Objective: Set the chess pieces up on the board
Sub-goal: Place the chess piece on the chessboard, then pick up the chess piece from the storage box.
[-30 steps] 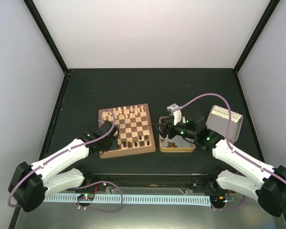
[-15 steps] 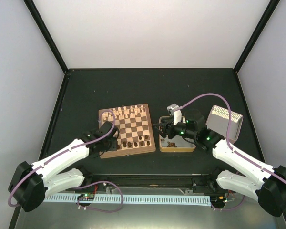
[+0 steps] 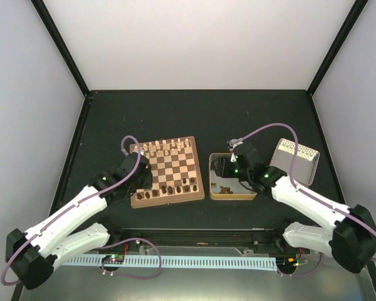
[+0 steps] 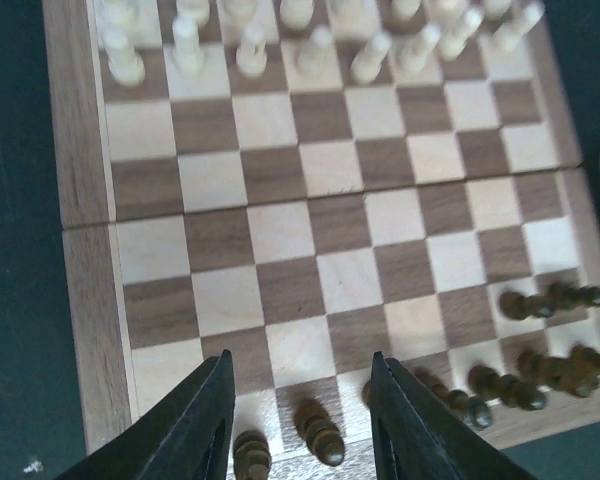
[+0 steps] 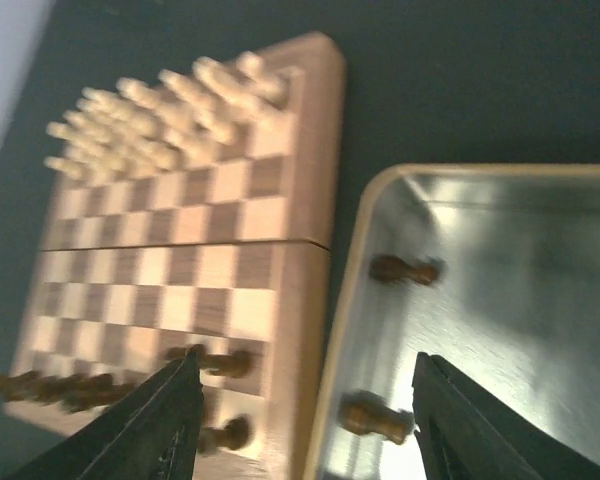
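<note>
Chess pieces (image 5: 405, 270): light, rigid, easily tipped, to be pinched mid-stem; left gripper (image 4: 300, 375) and right gripper (image 5: 305, 375) parted, empty.

Left arm (image 3: 75, 210) and right arm (image 3: 307, 204) reach forward, left fingers (image 4: 195, 430) and right fingers (image 5: 150, 430) each parted.

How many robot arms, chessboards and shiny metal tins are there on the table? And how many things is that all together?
Robot arms: 2 (left arm, right arm)
Chessboards: 1 (chessboard)
Shiny metal tins: 2 (near tin beside the board, far-right tin)
Total: 5
</note>
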